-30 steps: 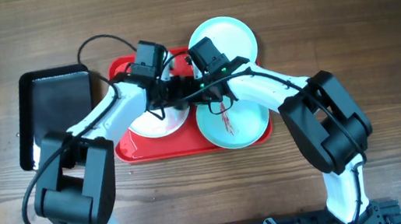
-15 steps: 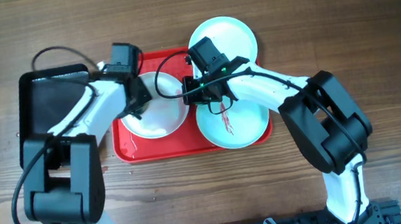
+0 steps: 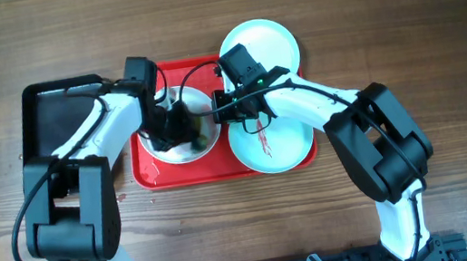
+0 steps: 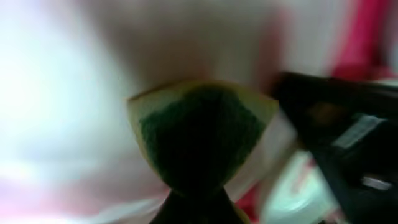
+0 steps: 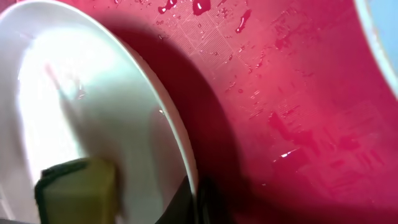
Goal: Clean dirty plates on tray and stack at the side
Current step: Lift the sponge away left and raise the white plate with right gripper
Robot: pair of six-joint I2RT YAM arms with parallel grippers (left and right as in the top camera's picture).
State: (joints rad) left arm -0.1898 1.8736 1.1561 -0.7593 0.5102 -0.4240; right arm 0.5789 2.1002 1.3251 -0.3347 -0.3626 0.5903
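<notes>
1. I judge the step in hand to be scrubbing the white plate (image 3: 172,148), which sits on the left half of the red tray (image 3: 150,174).
2. My left gripper (image 3: 180,127) is clamped tight on a green-and-yellow sponge (image 4: 199,130), pressed to that plate.
3. My right gripper (image 3: 219,105) is pinched shut on the plate's rim, holding it steady.
4. Next, I'd sweep the sponge across the face, then tackle the streaked mint plate (image 3: 270,144).

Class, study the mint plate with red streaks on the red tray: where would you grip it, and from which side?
Take the streaked mint plate by its thin rim, pincer coming from the edge nearest the robot's base. It lies flat on the red tray, so likely only the rim offers a pinch; the right arm crosses its far edge.
</notes>
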